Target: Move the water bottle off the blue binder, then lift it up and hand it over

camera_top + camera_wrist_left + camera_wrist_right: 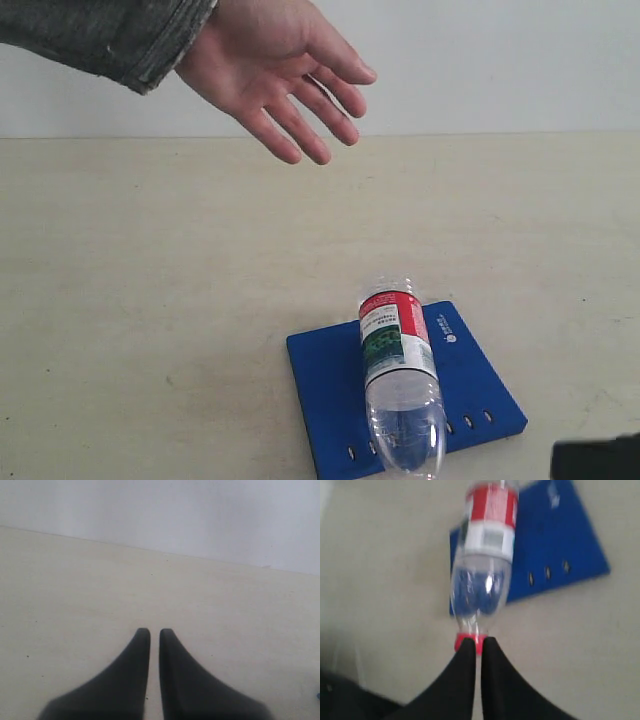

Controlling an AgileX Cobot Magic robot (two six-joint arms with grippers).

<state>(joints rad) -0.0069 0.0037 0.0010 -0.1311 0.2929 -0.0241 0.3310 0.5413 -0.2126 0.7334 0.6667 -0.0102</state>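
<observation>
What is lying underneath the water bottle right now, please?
The blue binder lies flat under the water bottle, whose neck end overhangs the slotted edge above the table. The strip of binder beneath the label is covered, so anything there cannot be seen.

we see soft, even, fairly bright light in all three views, and the pale table (150, 300) carries only faint shadows. the exterior view is fairly sharp, with small glints on the clear plastic of the water bottle (402, 390). the left wrist view looks hazy and low in contrast. the right wrist view is blurred, the bottle's label smeared, the right gripper (478, 644) soft-edged.
</observation>
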